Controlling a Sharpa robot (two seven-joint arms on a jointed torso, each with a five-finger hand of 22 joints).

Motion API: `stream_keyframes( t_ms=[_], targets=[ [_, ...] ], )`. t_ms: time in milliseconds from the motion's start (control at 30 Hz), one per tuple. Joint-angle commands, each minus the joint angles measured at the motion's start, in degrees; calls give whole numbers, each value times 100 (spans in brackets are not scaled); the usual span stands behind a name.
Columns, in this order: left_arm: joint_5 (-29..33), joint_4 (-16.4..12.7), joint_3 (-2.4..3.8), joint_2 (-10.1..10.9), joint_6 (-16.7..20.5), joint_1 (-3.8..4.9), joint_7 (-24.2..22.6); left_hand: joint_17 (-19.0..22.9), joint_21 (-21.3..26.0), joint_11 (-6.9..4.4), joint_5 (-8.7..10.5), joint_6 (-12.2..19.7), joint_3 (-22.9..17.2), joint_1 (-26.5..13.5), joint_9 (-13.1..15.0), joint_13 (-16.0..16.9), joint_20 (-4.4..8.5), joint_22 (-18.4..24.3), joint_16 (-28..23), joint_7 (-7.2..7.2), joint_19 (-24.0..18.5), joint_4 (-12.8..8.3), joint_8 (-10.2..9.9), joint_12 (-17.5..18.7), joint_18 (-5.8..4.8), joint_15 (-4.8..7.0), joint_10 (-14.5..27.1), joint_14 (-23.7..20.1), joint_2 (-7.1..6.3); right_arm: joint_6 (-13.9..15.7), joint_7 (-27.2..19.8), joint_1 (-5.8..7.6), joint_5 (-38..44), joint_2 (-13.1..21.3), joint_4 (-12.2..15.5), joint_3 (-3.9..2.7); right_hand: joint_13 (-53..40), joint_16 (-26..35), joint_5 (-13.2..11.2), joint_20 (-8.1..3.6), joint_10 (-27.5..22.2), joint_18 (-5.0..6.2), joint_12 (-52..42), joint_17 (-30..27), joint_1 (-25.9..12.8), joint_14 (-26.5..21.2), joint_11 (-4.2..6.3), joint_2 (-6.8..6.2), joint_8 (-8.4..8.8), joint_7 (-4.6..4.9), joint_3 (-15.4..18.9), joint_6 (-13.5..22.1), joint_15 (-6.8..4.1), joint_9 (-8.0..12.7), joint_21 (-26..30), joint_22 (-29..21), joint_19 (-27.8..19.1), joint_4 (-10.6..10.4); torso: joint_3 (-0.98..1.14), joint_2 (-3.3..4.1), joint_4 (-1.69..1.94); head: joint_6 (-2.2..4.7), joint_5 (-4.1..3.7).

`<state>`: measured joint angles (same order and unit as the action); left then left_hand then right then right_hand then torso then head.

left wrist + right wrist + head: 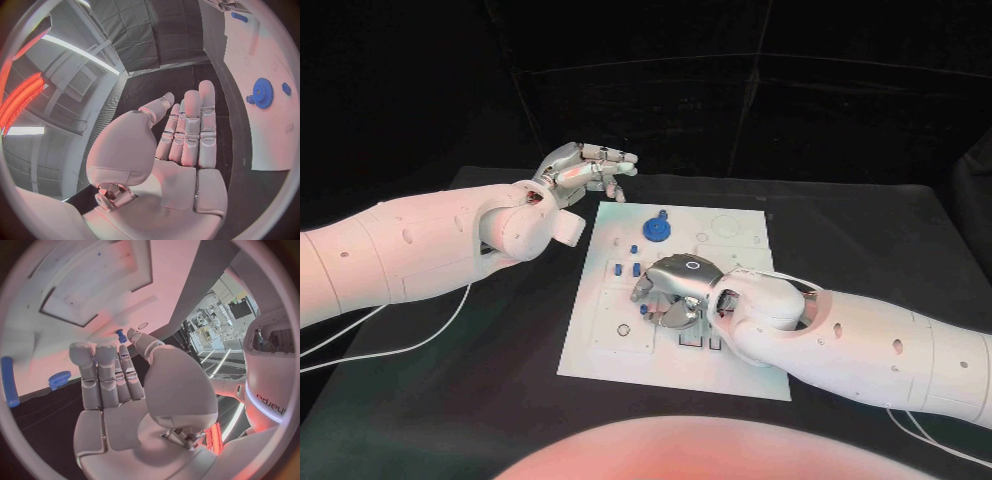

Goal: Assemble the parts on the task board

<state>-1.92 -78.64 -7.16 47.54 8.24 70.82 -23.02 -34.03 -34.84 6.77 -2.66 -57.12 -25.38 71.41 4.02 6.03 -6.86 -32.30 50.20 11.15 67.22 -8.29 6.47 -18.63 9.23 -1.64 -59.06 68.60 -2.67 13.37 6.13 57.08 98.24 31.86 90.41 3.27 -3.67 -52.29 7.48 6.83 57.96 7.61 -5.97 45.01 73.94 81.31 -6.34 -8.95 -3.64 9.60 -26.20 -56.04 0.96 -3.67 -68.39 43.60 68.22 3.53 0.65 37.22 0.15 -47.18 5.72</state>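
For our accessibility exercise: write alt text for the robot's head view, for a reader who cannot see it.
The right hand reaches down over the middle of a white task board on a black table. The left hand is raised beyond the board's far left corner, holding nothing. A blue gear and small blue parts sit on the board.

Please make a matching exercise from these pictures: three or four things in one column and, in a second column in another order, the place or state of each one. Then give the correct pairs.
Things
1. left silver hand
2. right silver hand
3. blue round gear part
4. white rectangular task board

Places or states
A. lies on the black table
B. over the middle of the board, fingers pointing down at it
C. beyond the board's far left corner, holding nothing
D. lies on the far part of the board

Pairs: 1-C, 2-B, 3-D, 4-A
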Motion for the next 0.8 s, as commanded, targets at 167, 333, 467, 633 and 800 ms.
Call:
stream_keyframes(
  t_ms=[167,333,467,633,800],
  targets=[
    [25,19,5,1,-77,11,14,19,35,-5,-22,41,10,-56,-7,8,-26,14,-2,-5,-27,38,37,-28,115,2,46,-55,4,705,-149,21,-266,427,350,-9,-39,33,200,-16,15,99,-219,-103,28,24,29,64,-25,-17,313,37,-20,-26,93,-97,22,-14,4,-7,-1,35,-14],
    [25,25,5,14,-84,11,20,19,35,-5,-22,41,10,-56,-7,8,-26,14,-2,-5,-27,38,37,-28,115,2,46,-55,4,635,-21,224,-511,914,621,-16,-37,-103,252,-44,144,68,-348,7,63,109,71,98,-27,-62,347,-21,-54,-29,1,74,149,-9,0,-6,-20,96,-34],
    [25,24,5,17,-90,11,18,19,35,-5,-22,41,10,-56,-7,8,-26,14,-2,-5,-27,38,37,-28,115,2,46,-55,4,455,138,442,-612,1222,669,-17,-21,-88,247,-59,122,67,-362,-24,63,113,88,59,-8,-106,392,3,-67,-21,1,74,161,0,2,2,-16,140,-96],
    [25,22,5,14,-98,10,14,19,35,-5,-22,41,10,-56,-7,8,-26,14,-2,-5,-27,38,37,-28,115,2,46,-55,4,107,369,607,-535,1507,672,-21,-1,43,231,-54,-125,85,-329,-192,36,47,65,-51,7,-200,655,106,-50,-10,101,-80,86,-12,5,-1,-6,176,-144],
    [25,23,5,17,-99,10,12,26,41,-3,-21,48,13,-57,-7,9,-28,19,1,-3,-27,41,41,-37,115,0,57,-59,2,-267,519,663,-427,1635,642,-21,-24,294,366,37,-702,142,-416,-571,464,-98,-48,9,-11,-259,1950,519,39,-20,367,-462,-91,-360,2,6,-3,192,-164]
  ],
)
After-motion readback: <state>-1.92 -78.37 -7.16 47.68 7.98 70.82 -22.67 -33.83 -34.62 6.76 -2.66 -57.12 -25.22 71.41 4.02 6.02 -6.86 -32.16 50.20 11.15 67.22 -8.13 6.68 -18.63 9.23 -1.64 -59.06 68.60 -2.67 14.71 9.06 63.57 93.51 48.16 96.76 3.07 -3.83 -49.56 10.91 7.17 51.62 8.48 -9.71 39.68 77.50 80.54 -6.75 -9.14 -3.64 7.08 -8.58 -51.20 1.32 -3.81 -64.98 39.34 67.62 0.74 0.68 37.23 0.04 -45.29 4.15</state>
